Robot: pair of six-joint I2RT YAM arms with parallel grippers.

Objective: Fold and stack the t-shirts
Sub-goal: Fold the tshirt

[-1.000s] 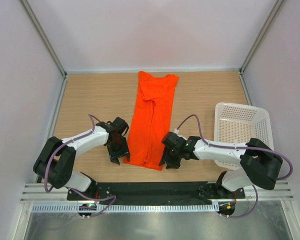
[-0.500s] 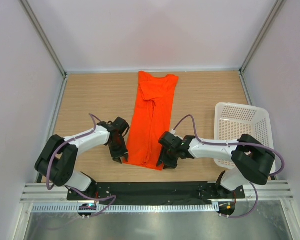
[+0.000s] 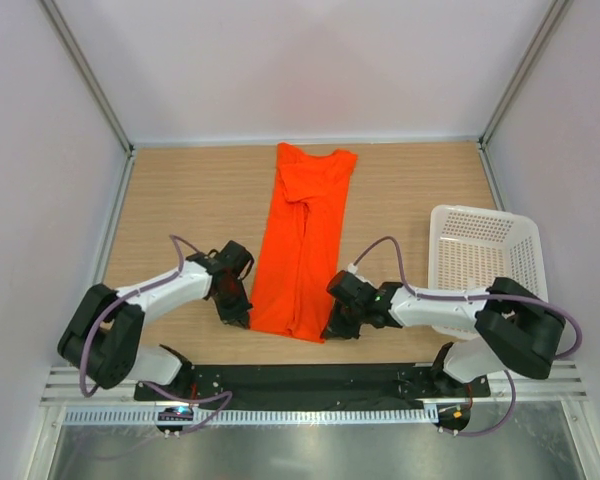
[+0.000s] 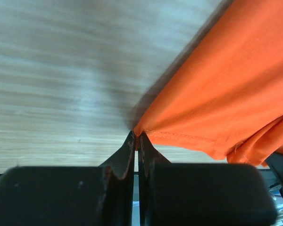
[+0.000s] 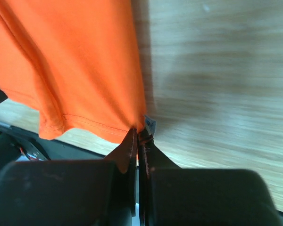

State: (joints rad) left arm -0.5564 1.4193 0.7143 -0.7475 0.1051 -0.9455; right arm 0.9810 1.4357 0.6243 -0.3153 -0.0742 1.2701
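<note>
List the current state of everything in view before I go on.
t-shirt: folded lengthwise into a long strip, lying flat, both near corners pinched.
left claw: shut on the t-shirt's near-left hem corner.
right claw: shut on the t-shirt's near-right hem corner.
basket: upright, nothing visible inside, clear of the t-shirt.

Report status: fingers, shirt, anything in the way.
Left fingers shut on near-left hem corner of bright orange-red fabric t-shirt. Right fingers shut on near-right corner. Shirt lies flat, a narrow strip. White plastic lattice basket off right, clear.
</note>
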